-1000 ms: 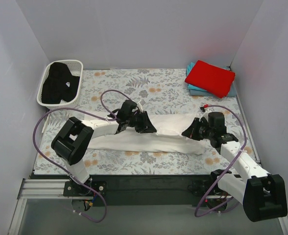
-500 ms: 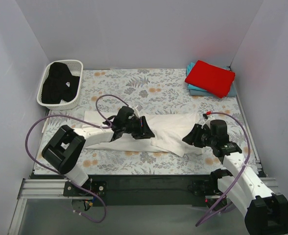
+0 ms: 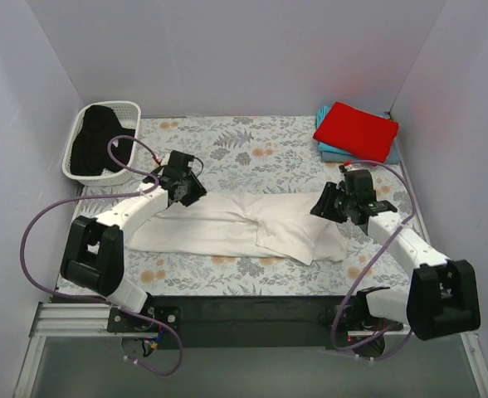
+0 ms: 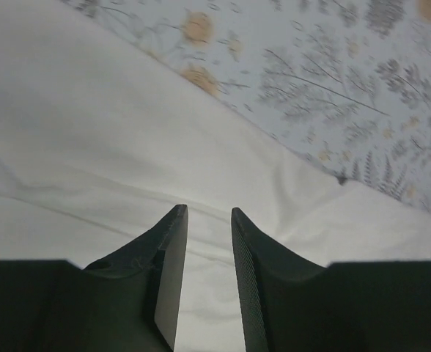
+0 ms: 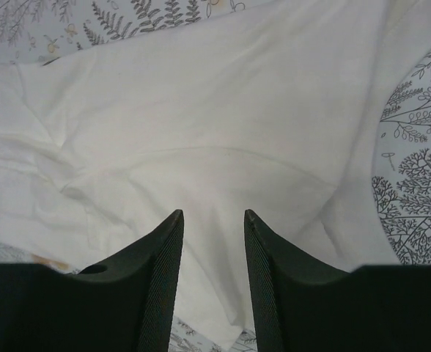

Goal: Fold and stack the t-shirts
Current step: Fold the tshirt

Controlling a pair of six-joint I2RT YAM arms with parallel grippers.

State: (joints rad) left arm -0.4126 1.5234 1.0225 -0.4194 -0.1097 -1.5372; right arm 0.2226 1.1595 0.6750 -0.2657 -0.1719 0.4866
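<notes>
A white t-shirt (image 3: 244, 225) lies folded into a long band across the middle of the table; no print shows. It also shows in the left wrist view (image 4: 91, 147) and in the right wrist view (image 5: 201, 132). My left gripper (image 3: 190, 192) is open and empty over the band's far left edge, also seen in its own view (image 4: 208, 220). My right gripper (image 3: 325, 206) is open and empty over the band's right end, also seen in its own view (image 5: 212, 220). A folded red t-shirt (image 3: 356, 131) lies on a teal one (image 3: 334, 152) at the far right. A black t-shirt (image 3: 99, 141) fills the basket.
A white lattice basket (image 3: 129, 108) stands at the far left corner. The floral table cloth (image 3: 252, 153) covers the table. White walls close in the left, back and right. Purple cables loop from both arms.
My left gripper has moved back and left from the shirt's middle to its far left edge. My right gripper has moved away from me. The near fold now lies flat on the band.
</notes>
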